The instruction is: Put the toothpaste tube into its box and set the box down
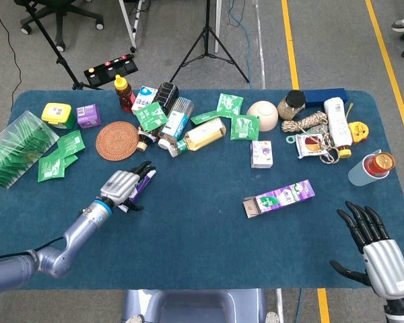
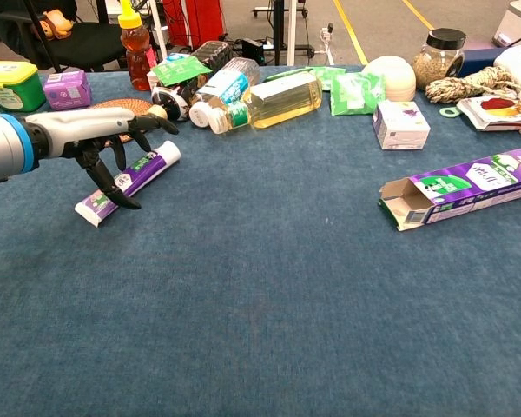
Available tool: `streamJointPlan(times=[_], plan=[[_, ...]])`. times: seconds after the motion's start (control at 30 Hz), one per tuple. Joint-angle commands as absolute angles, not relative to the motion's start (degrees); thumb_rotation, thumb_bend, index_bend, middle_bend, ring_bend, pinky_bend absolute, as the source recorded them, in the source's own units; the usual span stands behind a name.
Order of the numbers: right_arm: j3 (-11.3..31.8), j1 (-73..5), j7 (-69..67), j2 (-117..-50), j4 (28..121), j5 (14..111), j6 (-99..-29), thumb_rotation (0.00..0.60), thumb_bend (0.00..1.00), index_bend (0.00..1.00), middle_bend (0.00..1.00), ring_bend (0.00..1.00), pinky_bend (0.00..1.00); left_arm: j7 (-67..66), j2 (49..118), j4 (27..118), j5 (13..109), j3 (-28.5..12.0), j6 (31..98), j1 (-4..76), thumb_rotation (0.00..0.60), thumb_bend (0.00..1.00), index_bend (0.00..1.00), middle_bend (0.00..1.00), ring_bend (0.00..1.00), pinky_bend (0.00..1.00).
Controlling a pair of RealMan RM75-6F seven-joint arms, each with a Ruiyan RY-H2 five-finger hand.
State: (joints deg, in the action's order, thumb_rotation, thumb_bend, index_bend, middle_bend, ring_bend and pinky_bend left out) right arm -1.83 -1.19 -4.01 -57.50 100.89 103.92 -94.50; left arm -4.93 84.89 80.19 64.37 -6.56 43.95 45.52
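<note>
The purple and white toothpaste tube (image 2: 132,179) lies slanted on the blue table, its cap end pointing far right. My left hand (image 2: 100,139) arches over its middle, thumb on the near side and the other fingers on the far side, not gripping it. In the head view the tube's cap end (image 1: 147,177) sticks out past the left hand (image 1: 121,186). The purple toothpaste box (image 1: 279,197) (image 2: 469,187) lies flat at centre right, its open flap end facing left. My right hand (image 1: 374,245) hovers at the near right corner with fingers spread, holding nothing.
A woven coaster (image 1: 117,140), bottles (image 1: 203,134) and green sachets (image 1: 150,116) crowd the far side. A small white box (image 1: 261,153) lies beyond the toothpaste box. Rope (image 1: 308,123), jars and a red-lidded cup (image 1: 369,168) sit at the right; green packets (image 1: 17,147) lie left.
</note>
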Motion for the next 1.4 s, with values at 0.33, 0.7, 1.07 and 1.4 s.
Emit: streamJointPlan(times=[0.33,0.7,1.07,1.4], plan=[[-1.79,-1.08,-5.04,-57.10,100.72,103.95,-95.02,0.600,0.00,0.00,0.00,0.00,0.00,-9.47,86.13,84.89,64.39,-5.89,44.41,46.55,0.600,0.06,0.06,0.04,0.17,0.35],[-2.03,-1.18,-5.36,-57.01,100.76,104.38,-94.85,0.600,0.00,0.00,0.00,0.00,0.00,-15.69,87.08,87.58,58.88,-8.22,51.86,45.10,0.600,0.06,0.06,0.04,0.17,0.34],[-2.05,-1.27,-5.66,-56.94,100.70,104.23,-94.67,0.600,0.00,0.00,0.00,0.00,0.00,-28.31,94.62,88.98,39.89,-13.30,60.71,46.22,0.600,0.05,0.06,0.02,0.04,0.25],[-2.04,-1.36,-6.27,-56.77,100.55,104.17,-94.68,0.600,0.00,0.00,0.00,0.00,0.00,-31.93,95.94,90.13,33.23,-15.63,61.36,48.45,0.600,0.05,0.06,0.02,0.04,0.27]])
